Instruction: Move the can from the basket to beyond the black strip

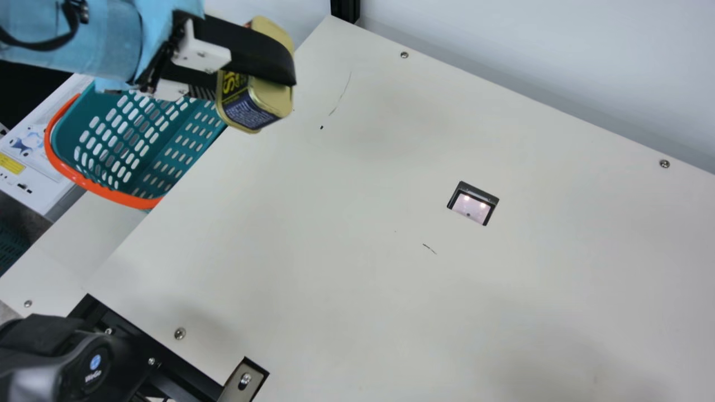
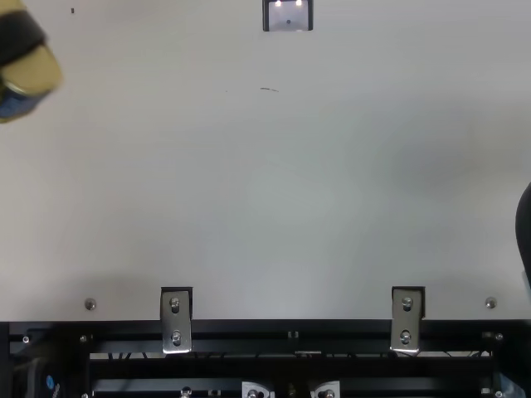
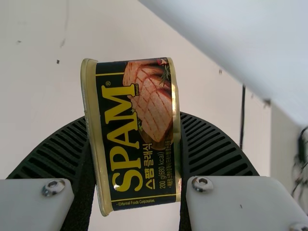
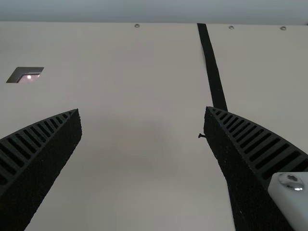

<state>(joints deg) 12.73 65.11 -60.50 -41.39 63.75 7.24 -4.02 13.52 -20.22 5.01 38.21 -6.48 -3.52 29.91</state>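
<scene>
The pick is done, as far as the pictures show: the can (image 1: 251,109) is out of the basket (image 1: 67,128), clamped between the two fingers of the left gripper (image 3: 134,115). In the main view it is at the upper left, with the basket's openwork wall just below and to the left; in the top view it sits in the upper left corner, held over the table (image 1: 363,307).

What is left is the carry and the placing. The black strip (image 4: 211,67) shows in the right wrist view, running along the table, and the can is well apart from it (the real distance of the job, by the look of it). The right gripper (image 4: 142,109) holds nothing, its fingers wide apart near the strip. The task seems roughly halfway: the can likely has to be set down or passed where the right arm can take it, then released beyond the strip.
</scene>
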